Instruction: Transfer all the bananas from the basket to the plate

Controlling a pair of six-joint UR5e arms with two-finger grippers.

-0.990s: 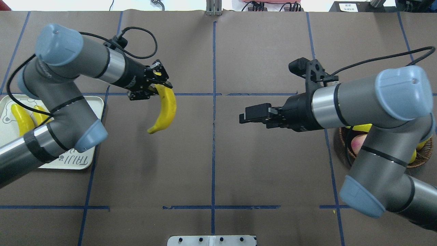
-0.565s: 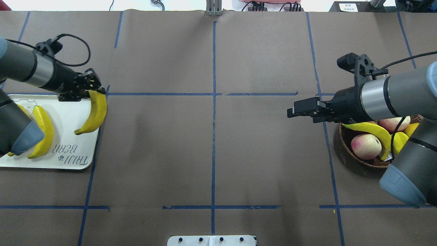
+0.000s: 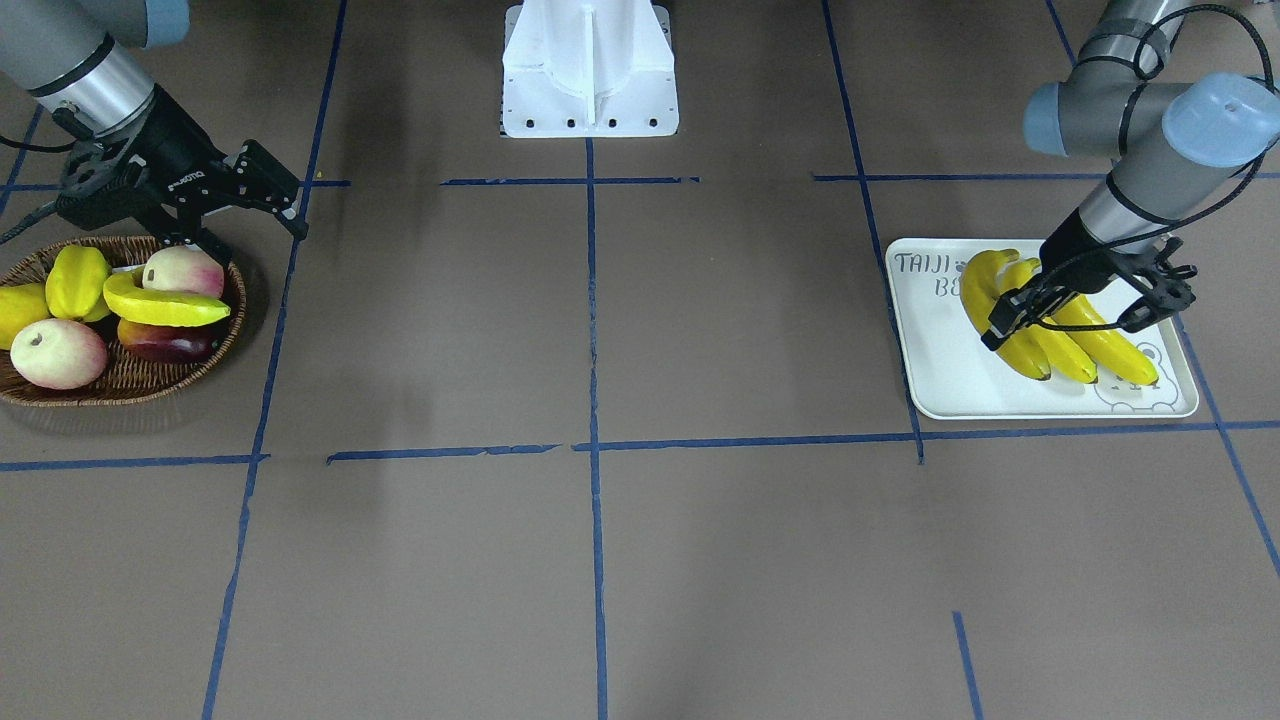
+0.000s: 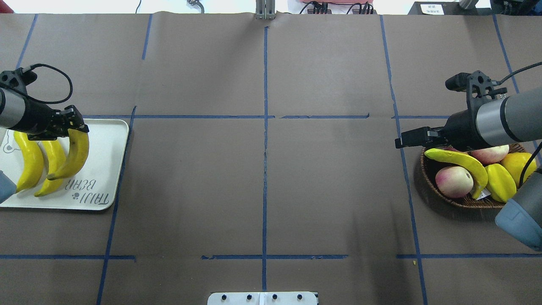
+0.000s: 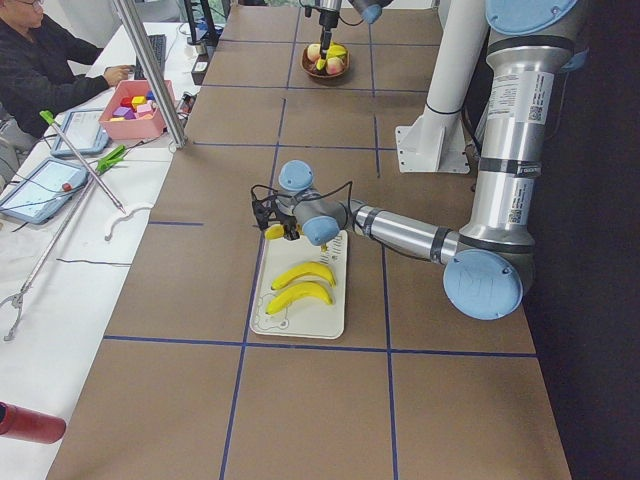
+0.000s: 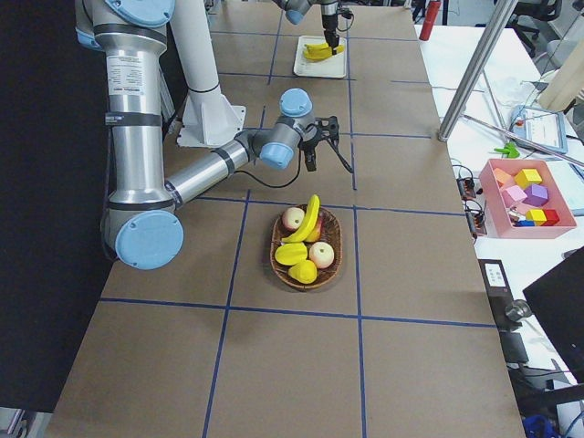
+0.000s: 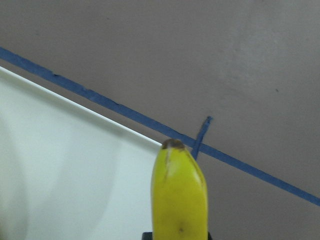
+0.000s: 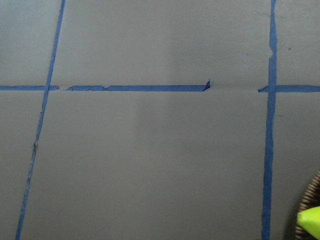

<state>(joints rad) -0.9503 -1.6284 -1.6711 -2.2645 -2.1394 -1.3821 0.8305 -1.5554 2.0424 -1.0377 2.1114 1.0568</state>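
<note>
Exterior front-facing shows the right tool point(image 3: 257, 236) apart, unclear overhead; the left tool point(image 4: 77, 127) clamps a banana point(image 4: 74, 154).

Plate point(image 4: 108, 140) far left, two bananas point(image 4: 29, 163) on it (third banana point(image 4: 75, 154) in left gripper point(image 4: 77, 126)); basket point(image 4: 428, 188) far right, fourth banana point(image 4: 461, 161) inside.

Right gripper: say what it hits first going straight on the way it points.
Probably the bare table: the right gripper points away from the basket toward the table's middle, nothing else in line; tilt unclear.
</note>
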